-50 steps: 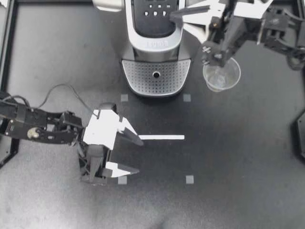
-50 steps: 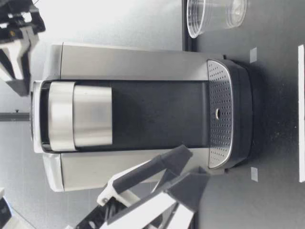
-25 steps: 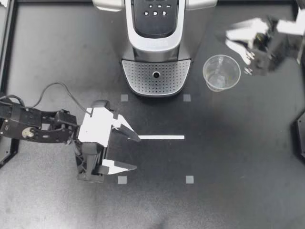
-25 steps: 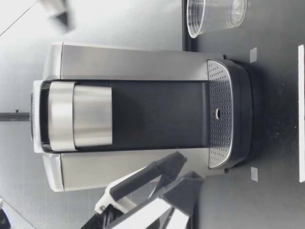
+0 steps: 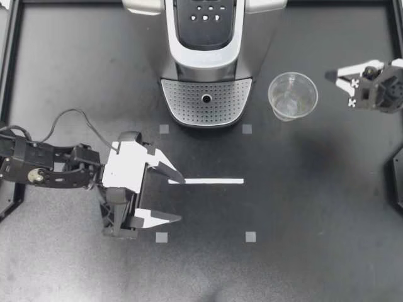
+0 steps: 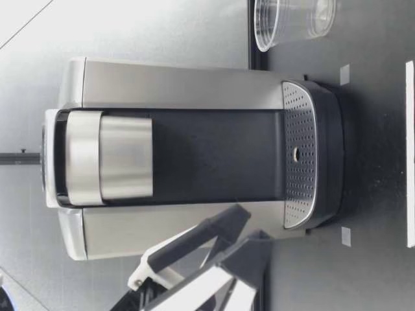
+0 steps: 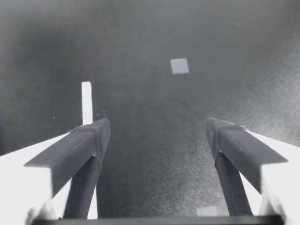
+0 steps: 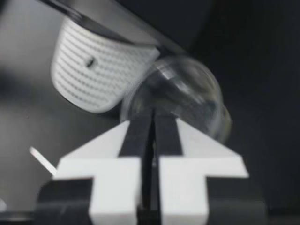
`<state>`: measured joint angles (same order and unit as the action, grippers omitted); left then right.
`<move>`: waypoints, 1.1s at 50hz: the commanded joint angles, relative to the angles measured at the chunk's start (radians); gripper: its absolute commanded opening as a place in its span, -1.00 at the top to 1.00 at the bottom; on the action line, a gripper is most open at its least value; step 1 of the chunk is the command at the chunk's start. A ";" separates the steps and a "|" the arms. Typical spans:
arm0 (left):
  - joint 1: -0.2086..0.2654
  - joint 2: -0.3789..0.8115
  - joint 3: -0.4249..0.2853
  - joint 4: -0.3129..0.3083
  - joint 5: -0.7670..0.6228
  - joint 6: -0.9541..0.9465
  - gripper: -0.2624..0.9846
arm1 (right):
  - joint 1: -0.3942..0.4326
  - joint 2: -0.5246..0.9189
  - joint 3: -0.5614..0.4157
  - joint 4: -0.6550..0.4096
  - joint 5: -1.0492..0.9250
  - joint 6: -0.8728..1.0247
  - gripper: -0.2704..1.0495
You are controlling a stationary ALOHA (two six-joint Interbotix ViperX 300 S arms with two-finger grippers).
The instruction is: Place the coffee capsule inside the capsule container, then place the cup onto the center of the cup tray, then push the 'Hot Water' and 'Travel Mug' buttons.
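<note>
Cup (image 5: 293,95) stands upright on the counter (image 5: 302,207), just beside the cup tray (image 5: 206,104) of the coffee machine (image 5: 206,38), not on it. My left gripper (image 5: 181,200) is by the white tape strip (image 5: 214,181), fingers spread, empty. My right gripper (image 5: 337,78) is near the cup, not touching it, fingers pressed together.

Coffee machine (image 6: 188,84) stood upright on dark surface (image 6: 376,272); silver brew head (image 6: 107,157) sat above perforated cup tray (image 6: 298,129). Clear cup (image 6: 292,23) stood upright on surface beside machine, apart from tray. Gripper (image 6: 251,228) hung nearest camera, before machine's opposite side, jaws apart. White tape strip (image 6: 410,152) and small tape squares (image 6: 344,74) lay on surface.
</note>
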<state>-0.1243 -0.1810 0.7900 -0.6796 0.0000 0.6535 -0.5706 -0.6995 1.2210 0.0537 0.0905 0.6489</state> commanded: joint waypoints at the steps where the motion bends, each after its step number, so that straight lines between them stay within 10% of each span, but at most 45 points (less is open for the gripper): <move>1: -0.002 -0.017 -0.011 0.008 -0.009 0.002 -0.60 | -0.008 0.021 -0.003 0.002 0.011 0.008 0.36; 23: -0.002 -0.008 0.000 0.009 -0.011 0.000 -0.60 | -0.006 0.137 -0.006 0.002 0.012 0.014 -0.20; 55: -0.002 -0.008 0.012 0.011 -0.017 -0.002 -0.60 | -0.006 0.273 -0.072 0.002 -0.006 0.015 -0.22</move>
<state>-0.1243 -0.1795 0.8130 -0.6719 -0.0107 0.6519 -0.5722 -0.4372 1.1750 0.0537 0.0936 0.6657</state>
